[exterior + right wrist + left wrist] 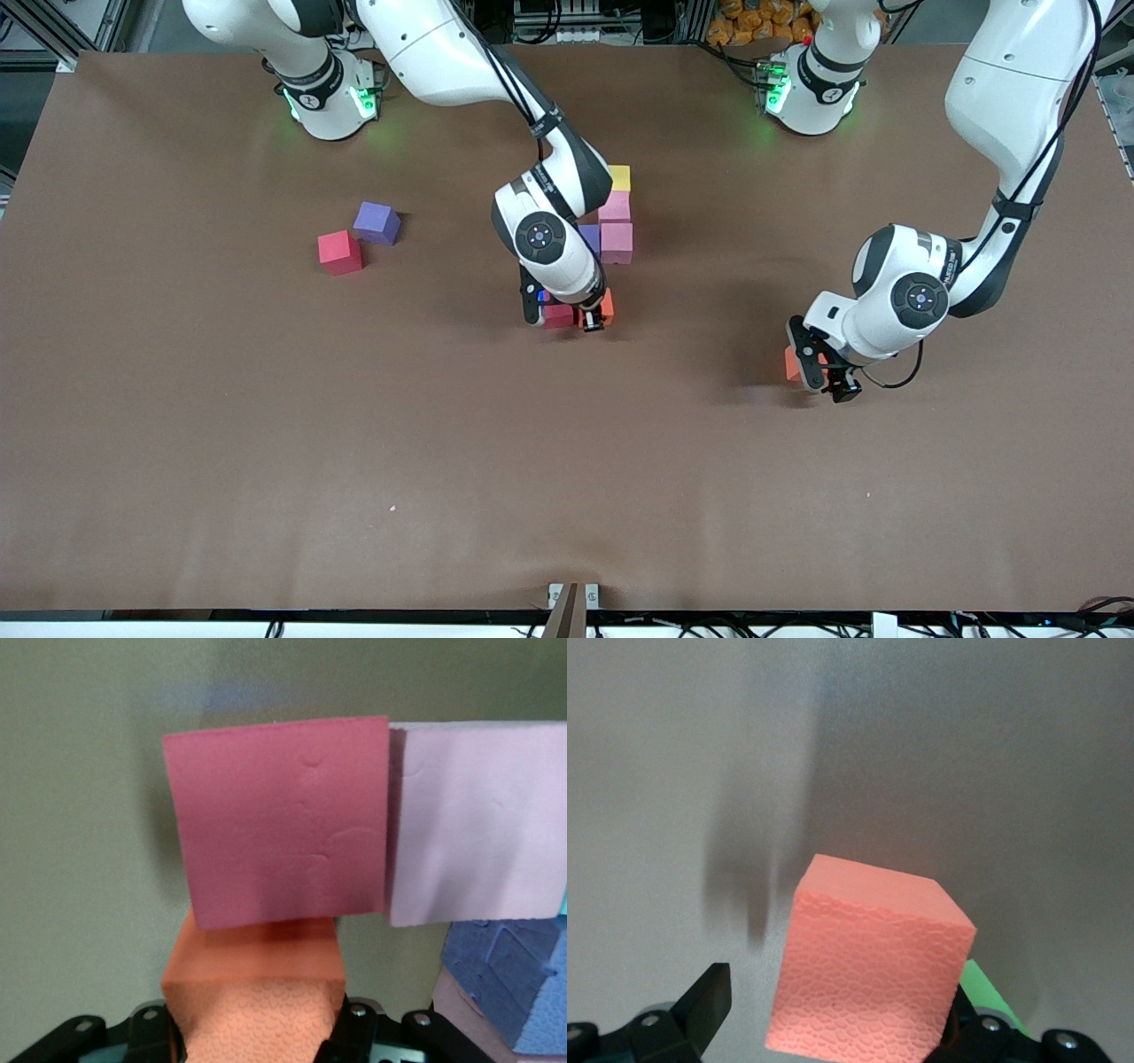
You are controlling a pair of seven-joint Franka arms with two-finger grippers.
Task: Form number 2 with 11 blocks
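The partly built number 2 lies mid-table: a yellow block (620,177), two pink blocks (615,206) (617,242), a purple one (589,237) and a crimson one (558,315). My right gripper (594,317) is shut on an orange block (257,1010), held low beside the crimson block (275,819); a pale pink block (478,819) and a blue block (505,992) adjoin. My left gripper (819,372) is open at the left arm's end of the table, its fingers either side of another orange block (868,966), with a gap at one finger (709,997).
A red block (339,252) and a purple block (377,221) lie loose together toward the right arm's end of the table. A green cube (990,992) peeks out right beside the orange block under my left gripper.
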